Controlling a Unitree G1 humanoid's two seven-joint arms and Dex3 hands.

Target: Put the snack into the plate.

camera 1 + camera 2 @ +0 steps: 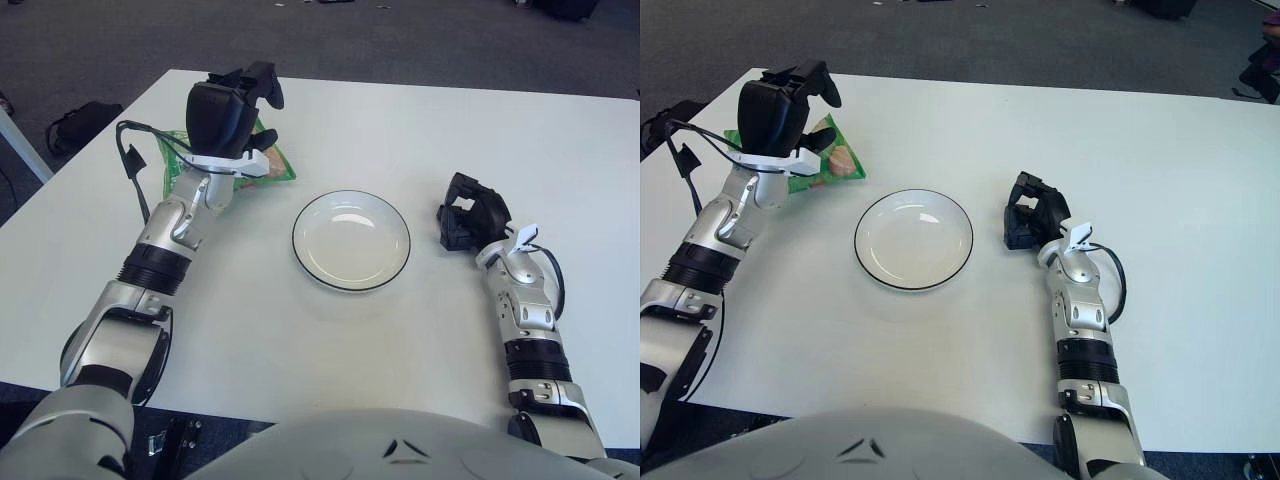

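The snack [272, 167], a green bag with a pink picture on it, lies flat on the white table at the back left. My left hand [250, 112] hovers right over it, wrist lifted, fingers spread and pointing away from me, and most of the bag is hidden beneath the hand. An empty white plate [351, 240] with a dark rim sits in the middle of the table, to the right of the bag. My right hand [466, 222] shows just right of the plate with its fingers curled and nothing in them.
A black cable [128, 168] loops out from my left wrist over the table beside the bag. On the floor beyond the table's left edge lies a dark bag [78, 122]. Dark carpet surrounds the table.
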